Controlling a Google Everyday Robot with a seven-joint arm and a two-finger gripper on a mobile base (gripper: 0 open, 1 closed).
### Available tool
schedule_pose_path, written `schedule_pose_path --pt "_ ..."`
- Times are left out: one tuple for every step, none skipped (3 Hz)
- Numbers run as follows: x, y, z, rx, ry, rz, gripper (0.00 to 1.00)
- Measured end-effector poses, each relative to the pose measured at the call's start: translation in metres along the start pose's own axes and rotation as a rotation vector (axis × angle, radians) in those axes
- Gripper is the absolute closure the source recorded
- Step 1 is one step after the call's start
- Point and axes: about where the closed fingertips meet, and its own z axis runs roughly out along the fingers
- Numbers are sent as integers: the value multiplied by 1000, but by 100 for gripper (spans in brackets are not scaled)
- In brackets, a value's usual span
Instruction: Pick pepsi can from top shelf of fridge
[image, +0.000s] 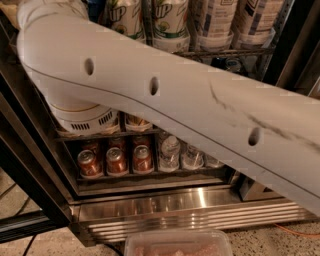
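My white arm (165, 95) crosses the whole view from its round joint (80, 117) at the upper left down to the right edge. The gripper is out of view, beyond the frame. Behind the arm stands the fridge (190, 207), showing its steel base grille and black frame. The pepsi can hardly shows on the top shelf; the arm and the frame's upper edge cut it off.
A wire rack (225, 51) at the top holds green-and-white and pale containers (170, 22). The bottom rack carries red cans (116, 161) and clear bottles (170, 152). The black door frame (22, 165) stands open at the left. A pinkish tray (177, 244) lies at the bottom edge.
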Motion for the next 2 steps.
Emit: schedule_pose_path --pt "5 3 -3 -60 23 6 100" --pt "6 -1 -6 -75 33 2 100"
